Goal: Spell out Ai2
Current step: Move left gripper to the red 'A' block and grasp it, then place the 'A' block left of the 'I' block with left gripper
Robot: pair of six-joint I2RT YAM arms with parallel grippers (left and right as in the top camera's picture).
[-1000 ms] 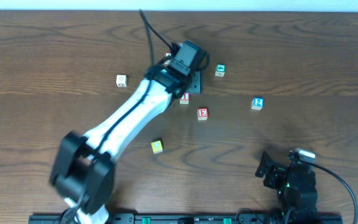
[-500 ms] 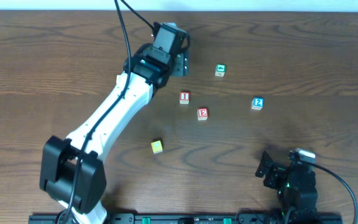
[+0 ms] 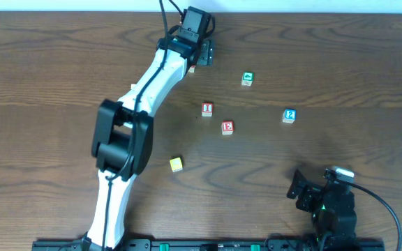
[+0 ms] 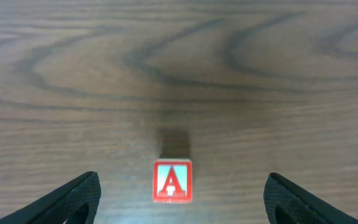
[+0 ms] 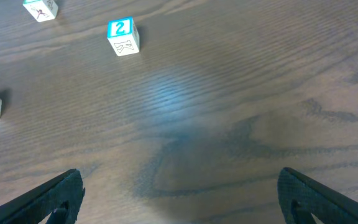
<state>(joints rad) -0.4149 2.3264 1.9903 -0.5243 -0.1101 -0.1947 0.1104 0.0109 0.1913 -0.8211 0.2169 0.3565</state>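
A red-bordered A block point(image 4: 172, 180) lies on the wood table between the fingers of my left gripper point(image 4: 181, 198), which is open and apart from it. In the overhead view the left gripper point(image 3: 199, 50) is near the table's far edge and mostly hides the A block. A red I block point(image 3: 207, 109) and a blue 2 block point(image 3: 289, 116) lie apart in mid-table. The 2 block also shows in the right wrist view point(image 5: 122, 36). My right gripper point(image 5: 179, 186) is open and empty at the near right, also seen in the overhead view point(image 3: 301, 189).
A red E block point(image 3: 227, 127) lies just right of and below the I block. A green block point(image 3: 248, 79) sits right of the left gripper. A yellow block point(image 3: 176, 164) lies nearer the front. The left arm point(image 3: 149, 90) stretches diagonally across the left half.
The left arm has swung away from the I block toward the table's far edge and now hovers over the A block. The right arm and the blocks have not moved.
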